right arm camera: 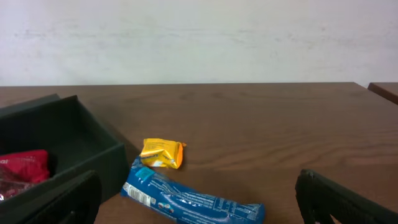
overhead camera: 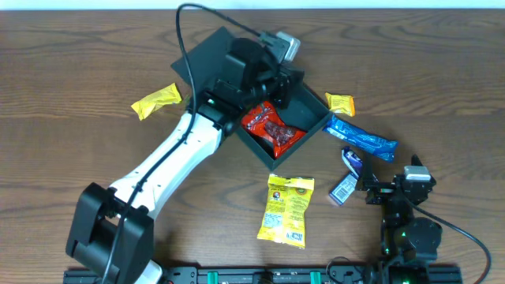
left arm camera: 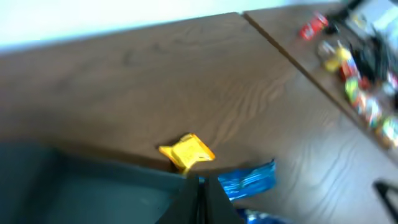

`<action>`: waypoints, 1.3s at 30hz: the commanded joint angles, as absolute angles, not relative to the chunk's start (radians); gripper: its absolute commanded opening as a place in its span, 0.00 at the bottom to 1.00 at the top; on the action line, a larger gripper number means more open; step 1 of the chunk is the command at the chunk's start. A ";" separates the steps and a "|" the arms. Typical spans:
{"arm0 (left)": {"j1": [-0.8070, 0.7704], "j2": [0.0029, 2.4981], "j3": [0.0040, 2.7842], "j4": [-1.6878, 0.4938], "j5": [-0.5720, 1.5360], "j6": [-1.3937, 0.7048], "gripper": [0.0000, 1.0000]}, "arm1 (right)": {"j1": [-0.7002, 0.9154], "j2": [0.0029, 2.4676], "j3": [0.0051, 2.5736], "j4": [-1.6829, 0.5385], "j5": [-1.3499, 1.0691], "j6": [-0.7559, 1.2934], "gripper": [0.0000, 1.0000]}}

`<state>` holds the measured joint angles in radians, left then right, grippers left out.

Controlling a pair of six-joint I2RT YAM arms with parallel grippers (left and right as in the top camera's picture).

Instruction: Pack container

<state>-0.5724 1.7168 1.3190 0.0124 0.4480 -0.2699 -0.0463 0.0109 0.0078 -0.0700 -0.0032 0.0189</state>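
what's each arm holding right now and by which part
Nothing visible. Left gripper: jaws shut, empty, over the container. Right gripper: jaws open, empty.

A dark brown, wood-grain desk carries everything. Behind its far edge stands a plain off-white wall, softly and evenly lit.

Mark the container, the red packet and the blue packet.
container (overhead camera: pixel 316 117), overhead view, inner wall near right corner
red packet (overhead camera: pixel 272 128), overhead view, middle of wrapper
blue packet (right arm camera: pixel 193 202), right wrist view, middle of wrapper

Blue wrapper near small yellow packet
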 commanded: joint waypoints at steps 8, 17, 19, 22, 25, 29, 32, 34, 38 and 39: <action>-0.784 1.696 1.336 -0.125 -0.303 -0.914 0.06 | -0.039 0.005 0.006 -0.075 -0.004 0.033 0.99; -0.863 1.697 1.336 -0.176 -0.557 -1.131 0.06 | -0.039 0.005 0.006 -0.075 -0.004 0.033 0.99; -0.856 1.703 1.336 -0.176 -0.557 -1.175 0.06 | -0.039 0.005 0.006 -0.075 -0.004 0.033 0.99; -0.834 1.736 1.340 -0.172 -0.511 -1.193 0.05 | -0.039 0.005 0.006 -0.075 -0.004 0.033 0.99; -0.795 1.781 1.362 -0.172 -0.423 -1.188 0.06 | -0.039 0.005 0.006 -0.075 -0.004 0.033 0.99; -0.749 1.880 1.467 -0.192 -0.322 -1.178 0.06 | -0.039 0.005 0.006 -0.075 -0.004 0.033 0.99; -0.746 1.960 1.570 -0.271 -0.321 -1.179 0.06 | -0.039 0.005 0.006 -0.075 -0.004 0.033 0.99; -0.747 2.034 1.659 -0.399 -0.320 -1.179 0.06 | -0.039 0.005 0.006 -0.075 -0.004 0.033 0.99; -0.745 2.121 1.724 -0.491 -0.269 -1.187 0.06 | -0.039 0.005 0.006 -0.075 -0.004 0.033 0.99; -0.745 2.137 1.725 -0.490 -0.250 -1.194 0.06 | -0.039 0.005 0.006 -0.075 -0.004 0.033 0.99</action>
